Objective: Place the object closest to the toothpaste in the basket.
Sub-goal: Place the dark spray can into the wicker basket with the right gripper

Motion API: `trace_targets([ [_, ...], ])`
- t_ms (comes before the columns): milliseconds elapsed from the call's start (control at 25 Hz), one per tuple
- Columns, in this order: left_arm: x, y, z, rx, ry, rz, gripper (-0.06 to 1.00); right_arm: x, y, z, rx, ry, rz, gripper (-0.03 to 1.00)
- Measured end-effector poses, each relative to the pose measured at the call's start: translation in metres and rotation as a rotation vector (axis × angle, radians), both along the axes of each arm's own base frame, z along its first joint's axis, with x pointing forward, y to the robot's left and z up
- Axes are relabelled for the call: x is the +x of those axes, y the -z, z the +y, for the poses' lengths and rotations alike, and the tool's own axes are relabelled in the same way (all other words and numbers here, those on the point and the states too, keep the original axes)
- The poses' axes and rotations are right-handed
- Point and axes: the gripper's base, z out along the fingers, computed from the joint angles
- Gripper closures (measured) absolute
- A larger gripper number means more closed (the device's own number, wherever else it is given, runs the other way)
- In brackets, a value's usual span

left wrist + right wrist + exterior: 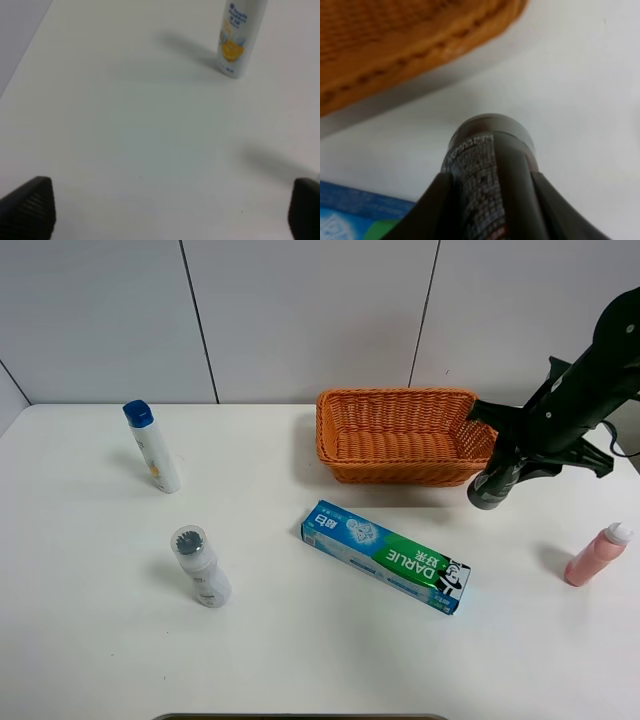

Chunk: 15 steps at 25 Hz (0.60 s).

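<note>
The right gripper [507, 462] pinches a dark bottle [489, 487], roughly upright and seemingly just off the table, beside the basket's [395, 397] near right corner, so the basket lies behind and inward, while the left gripper [165, 215], fingers spread, hangs well apart.

Basket [400, 470] just beside right tool [503, 468]: woven cane, rough, bumpy. Dark bottle [490, 488] in that tool: smooth plastic, shiny rim, printed label. Toothpaste box [386, 556] near it: glossy card. Tabletop [100, 640]: white, smooth, matt. White bottle [237, 35] ahead of left tool [170, 212]: shiny plastic. Left tool fingers [30, 207]: black, matt, ribbed.
</note>
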Motion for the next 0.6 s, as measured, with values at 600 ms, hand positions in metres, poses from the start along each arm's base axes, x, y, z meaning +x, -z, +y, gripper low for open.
trace_targets([
  [600, 0.0, 0.0, 0.0, 0.001, -0.001, 0.0, 0.0, -0.027, -0.075, -0.004, -0.078, -0.169, -0.341, 0.62],
])
